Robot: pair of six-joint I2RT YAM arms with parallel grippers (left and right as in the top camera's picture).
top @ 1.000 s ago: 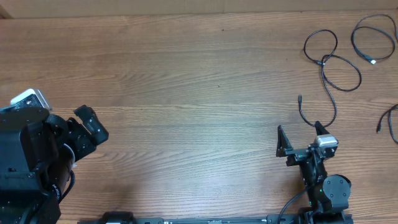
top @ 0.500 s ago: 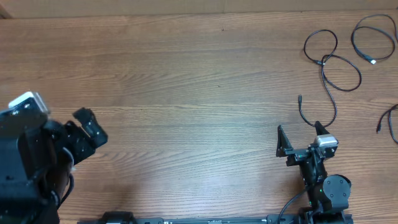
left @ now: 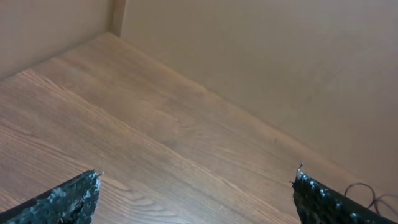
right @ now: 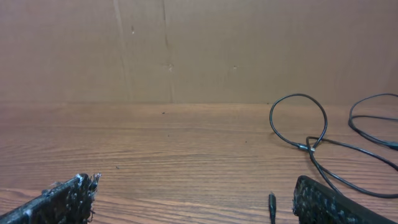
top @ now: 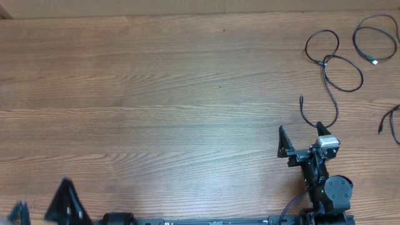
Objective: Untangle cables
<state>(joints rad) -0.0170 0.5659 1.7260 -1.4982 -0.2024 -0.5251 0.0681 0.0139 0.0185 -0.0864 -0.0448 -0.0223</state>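
Three thin black cables lie apart at the table's far right in the overhead view: a looped one (top: 325,62) whose tail ends in a plug (top: 301,99), a second loop (top: 374,60) at the top right corner, and a third (top: 390,122) at the right edge. My right gripper (top: 301,134) is open and empty, just short of the first cable's plug (right: 272,205). The right wrist view shows that cable's loop (right: 309,148) ahead, and its fingers (right: 196,193) are spread wide. My left gripper (top: 44,209) is at the bottom left corner, blurred. It is open and empty (left: 198,186).
A brown cardboard wall (right: 186,50) stands along the table's far edge. The wooden table (top: 187,94) is bare across its left and middle. A bit of cable (left: 360,186) shows far off in the left wrist view.
My left arm has pulled back from the left-middle of the table to the bottom left corner. The right arm and the cables have not moved.
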